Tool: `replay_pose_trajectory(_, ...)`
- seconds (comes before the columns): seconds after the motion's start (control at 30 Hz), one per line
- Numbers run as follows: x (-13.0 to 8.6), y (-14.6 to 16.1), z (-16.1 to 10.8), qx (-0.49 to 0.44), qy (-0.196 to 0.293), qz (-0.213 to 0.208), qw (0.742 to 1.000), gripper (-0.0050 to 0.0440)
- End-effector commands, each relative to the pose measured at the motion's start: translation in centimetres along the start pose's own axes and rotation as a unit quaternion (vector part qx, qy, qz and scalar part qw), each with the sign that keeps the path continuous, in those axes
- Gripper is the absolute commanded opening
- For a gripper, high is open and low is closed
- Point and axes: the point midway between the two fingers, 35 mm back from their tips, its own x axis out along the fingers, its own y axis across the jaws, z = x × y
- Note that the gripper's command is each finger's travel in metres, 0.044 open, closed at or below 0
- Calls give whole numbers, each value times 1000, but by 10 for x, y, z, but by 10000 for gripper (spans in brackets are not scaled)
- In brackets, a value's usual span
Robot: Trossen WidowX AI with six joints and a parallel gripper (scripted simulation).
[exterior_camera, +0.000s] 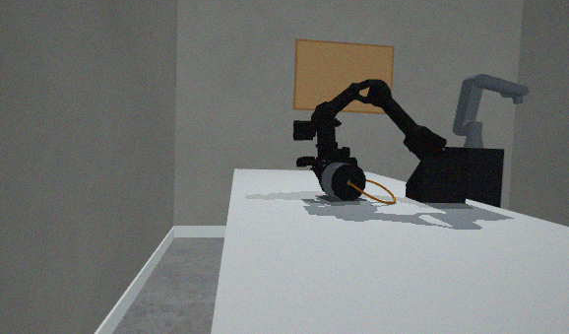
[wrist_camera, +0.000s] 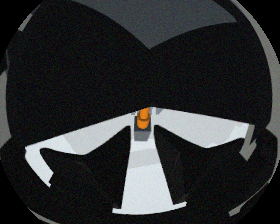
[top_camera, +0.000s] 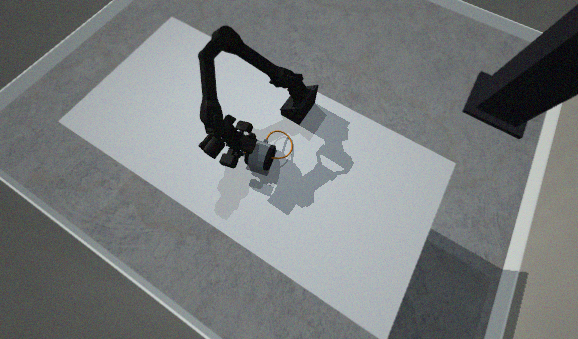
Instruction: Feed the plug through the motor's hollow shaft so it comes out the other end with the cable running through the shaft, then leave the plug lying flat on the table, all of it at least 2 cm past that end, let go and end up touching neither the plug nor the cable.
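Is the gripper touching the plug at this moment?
No. In the wrist view the plug sits beyond the fingertips of the gripper, with a clear gap between them. The other views are too distant.

We find no readable text, label, brand, number or sign in any view. The orange panel [exterior_camera: 344, 76] on the wall, upper middle of the exterior view, is blank.
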Motion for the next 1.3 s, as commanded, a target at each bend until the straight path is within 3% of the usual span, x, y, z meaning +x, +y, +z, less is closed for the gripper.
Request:
replay_pose_trajectory(0.0,0,0,0,0,0,-1,1000,96)
replay_pose_trajectory(0.33,0,0,0,0,0,-1,1000,36)
replay_pose_trajectory(0.4,-1,0,-2,0,0,0,1000,0)
replay_pose_trajectory(0.87,-7,0,-39,-2,1,2,1000,0)
replay_pose_trajectory(1.17,-6,0,-36,-3,-1,3,1000,0)
replay_pose_trajectory(1.27,-6,0,-36,-3,-1,3,1000,72)
